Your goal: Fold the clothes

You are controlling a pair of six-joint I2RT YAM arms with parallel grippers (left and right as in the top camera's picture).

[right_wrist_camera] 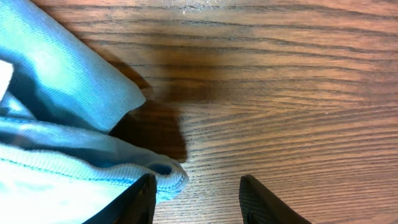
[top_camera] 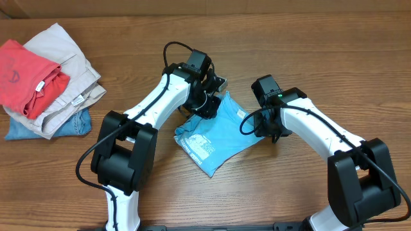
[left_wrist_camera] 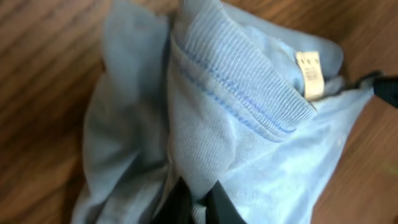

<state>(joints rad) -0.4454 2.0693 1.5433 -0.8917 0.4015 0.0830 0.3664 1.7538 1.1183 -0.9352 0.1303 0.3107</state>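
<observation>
The sky-blue T-shirt [top_camera: 215, 133] lies crumpled and partly folded at the table's middle, white lettering showing. My left gripper [top_camera: 207, 96] is at its far edge, shut on the ribbed collar [left_wrist_camera: 205, 124] beside the small white label [left_wrist_camera: 311, 74]; the fingertips [left_wrist_camera: 198, 198] pinch a fold of cloth. My right gripper [top_camera: 273, 131] is at the shirt's right edge, low over the wood. In the right wrist view its fingers [right_wrist_camera: 198, 190] are open, with a hemmed corner of the shirt [right_wrist_camera: 165, 171] just inside the left finger and bare table between them.
A pile of other clothes stands at the far left: a red T-shirt [top_camera: 26, 74] on beige trousers [top_camera: 67, 83] over blue denim [top_camera: 70, 125]. The wooden table [top_camera: 308, 58] shows around the shirt.
</observation>
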